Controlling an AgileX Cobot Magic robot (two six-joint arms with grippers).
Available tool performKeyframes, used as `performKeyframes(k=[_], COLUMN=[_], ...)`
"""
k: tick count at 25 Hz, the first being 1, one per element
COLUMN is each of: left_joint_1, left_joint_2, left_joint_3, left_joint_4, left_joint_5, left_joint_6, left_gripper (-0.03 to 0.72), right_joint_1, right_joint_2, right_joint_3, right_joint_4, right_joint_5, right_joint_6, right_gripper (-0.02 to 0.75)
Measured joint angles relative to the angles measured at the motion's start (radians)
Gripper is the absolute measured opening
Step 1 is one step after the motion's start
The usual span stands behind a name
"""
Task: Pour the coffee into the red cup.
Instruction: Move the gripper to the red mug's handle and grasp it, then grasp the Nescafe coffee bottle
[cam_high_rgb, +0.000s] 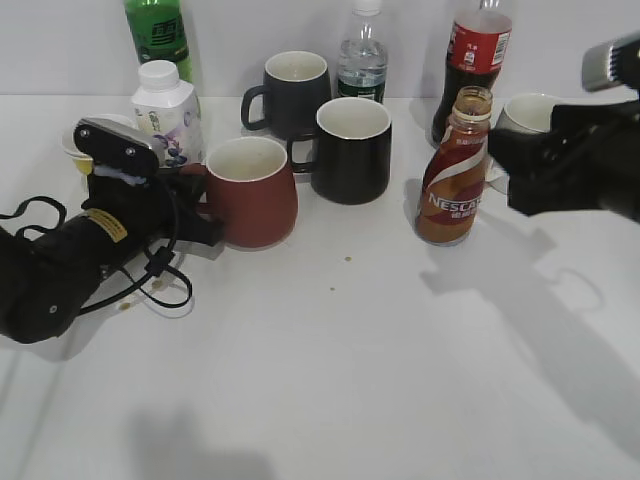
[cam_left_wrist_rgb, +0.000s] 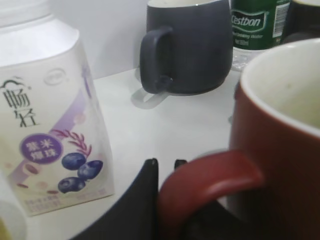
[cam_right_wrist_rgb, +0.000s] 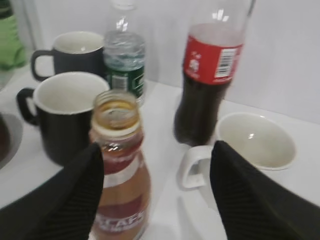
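Left gripper (cam_left_wrist_rgb: 167, 200) clamped on red cup (cam_high_rgb: 251, 190) handle

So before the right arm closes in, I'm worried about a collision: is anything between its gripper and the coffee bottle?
Nothing visible. The right gripper is open, its fingers still short of the coffee bottle; the white mug stands just behind.

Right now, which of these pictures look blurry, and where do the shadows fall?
Exterior view: sharp; soft shadows stretch toward the camera from the coffee bottle and the right gripper. Left wrist view: the red cup is soft, too close. Right wrist view: slightly blurred overall, with glare on the cola bottle.
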Motion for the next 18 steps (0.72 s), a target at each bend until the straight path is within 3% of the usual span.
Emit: performKeyframes(k=[5, 10, 18], left_joint_1=[0.0, 0.0, -0.005], left_joint_2=[-0.047, -0.124, -0.213], left_joint_3=[0.039, 0.104, 0.174], left_joint_4=[0.0, 0.005, 0.02], left_joint_5=[0.02, 0.03, 0.032], left_joint_6=[0.004, 0.005, -0.002], left_gripper=[0.06, 0.057, 0.057], right_joint_1=[0.0, 0.0, 0.0], right_joint_2=[0.033, 0.16, 0.386], right_joint_3=[0.045, 0.062, 0.063], right_joint_4=[-0.076, -0.202, -0.194], right_joint_5=[-0.033, -0.118, -0.332], right_joint_6=[0.081, 0.195, 0.21], right_gripper=[0.509, 0.615, 0.638])
